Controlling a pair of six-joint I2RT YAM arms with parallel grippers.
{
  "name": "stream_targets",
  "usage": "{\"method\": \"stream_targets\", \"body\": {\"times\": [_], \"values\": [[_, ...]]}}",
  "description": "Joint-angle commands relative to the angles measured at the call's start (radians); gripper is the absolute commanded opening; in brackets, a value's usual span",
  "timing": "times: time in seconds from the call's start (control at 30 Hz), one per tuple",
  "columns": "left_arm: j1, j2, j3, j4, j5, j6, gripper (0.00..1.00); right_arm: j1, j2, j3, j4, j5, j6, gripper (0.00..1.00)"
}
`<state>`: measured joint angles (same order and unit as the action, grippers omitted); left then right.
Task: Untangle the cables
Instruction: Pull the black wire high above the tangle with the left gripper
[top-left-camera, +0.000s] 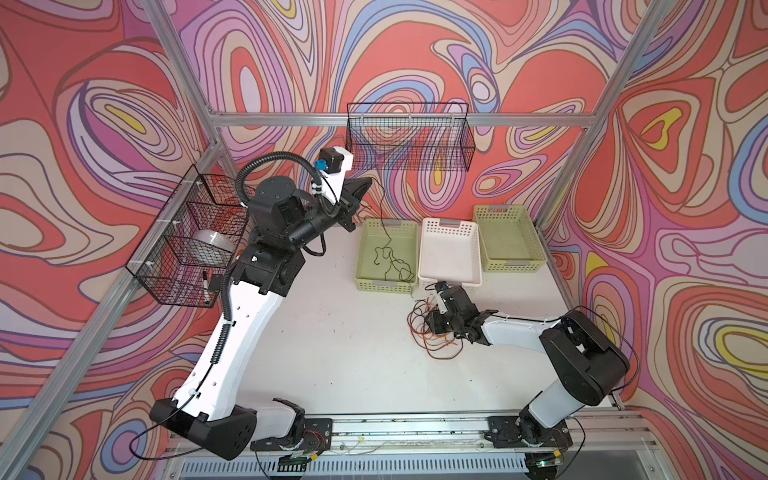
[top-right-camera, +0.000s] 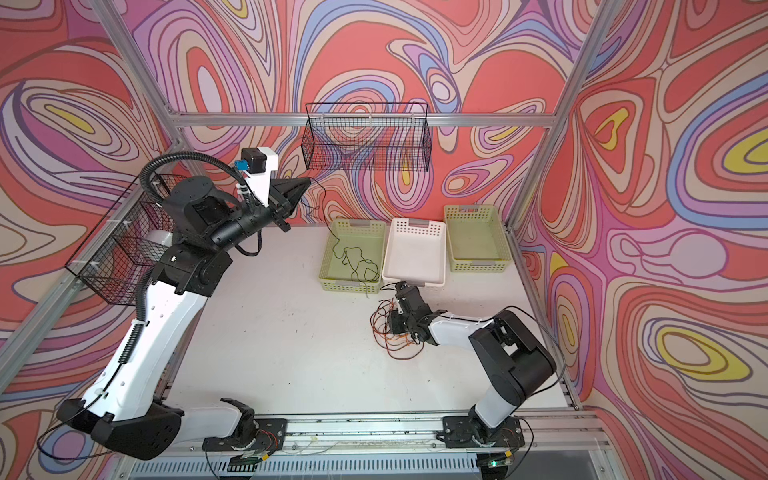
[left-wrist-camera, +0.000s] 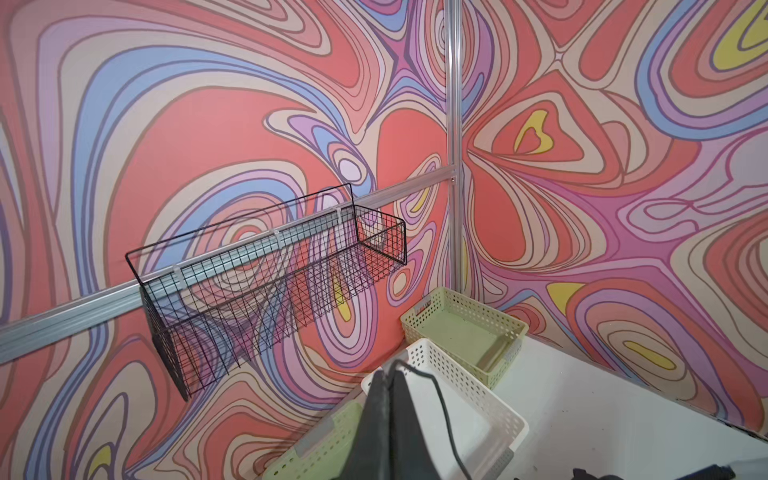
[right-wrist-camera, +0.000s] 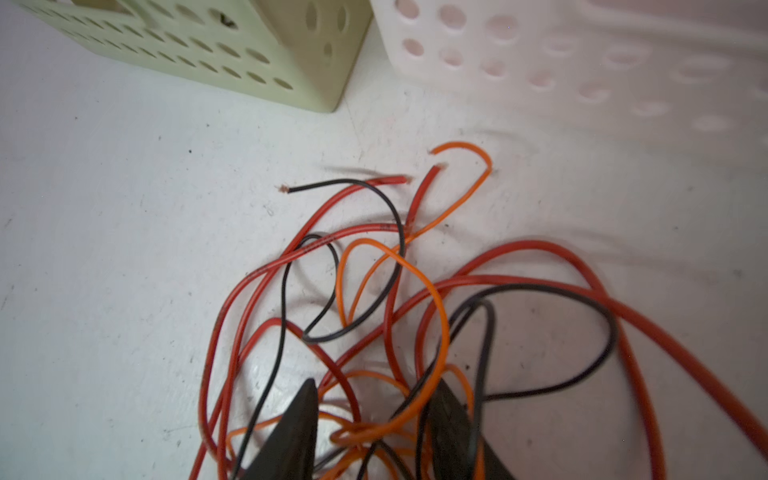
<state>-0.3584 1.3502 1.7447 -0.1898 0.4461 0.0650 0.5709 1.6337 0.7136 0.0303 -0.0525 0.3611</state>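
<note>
Jaws parted, the right gripper (right-wrist-camera: 376, 386) straddles tangled thin red, orange, black cables (right-wrist-camera: 446, 332); the distant left gripper (left-wrist-camera: 390, 374) pinches a dark cable (left-wrist-camera: 445, 411).

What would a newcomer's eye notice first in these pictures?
The swirling wall pattern surrounds everything. At the back, the raised left gripper is shut on a dark cable that hangs into the nearest green basket. In front of the white basket, the open right gripper stands over a tangle of red, orange and black cables.
</note>
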Motion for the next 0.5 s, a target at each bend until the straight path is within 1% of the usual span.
{"method": "stream_targets", "body": {"times": [0.0, 0.17, 0.33, 0.47], "values": [[0.013, 0.039, 0.071, -0.002, 0.015, -0.035, 0.0, 0.0, 0.018, -0.018, -0.01, -0.01, 0.009, 0.46], [0.016, 0.112, 0.167, -0.022, 0.055, -0.067, 0.0, 0.0, 0.007, -0.01, -0.015, -0.012, 0.005, 0.48], [0.024, 0.168, 0.206, -0.039, 0.038, -0.076, 0.0, 0.0, -0.03, 0.025, -0.055, -0.023, 0.001, 0.51], [0.046, 0.22, 0.231, -0.021, 0.039, -0.1, 0.0, 0.0, -0.071, 0.047, -0.091, -0.023, -0.001, 0.52]]}}
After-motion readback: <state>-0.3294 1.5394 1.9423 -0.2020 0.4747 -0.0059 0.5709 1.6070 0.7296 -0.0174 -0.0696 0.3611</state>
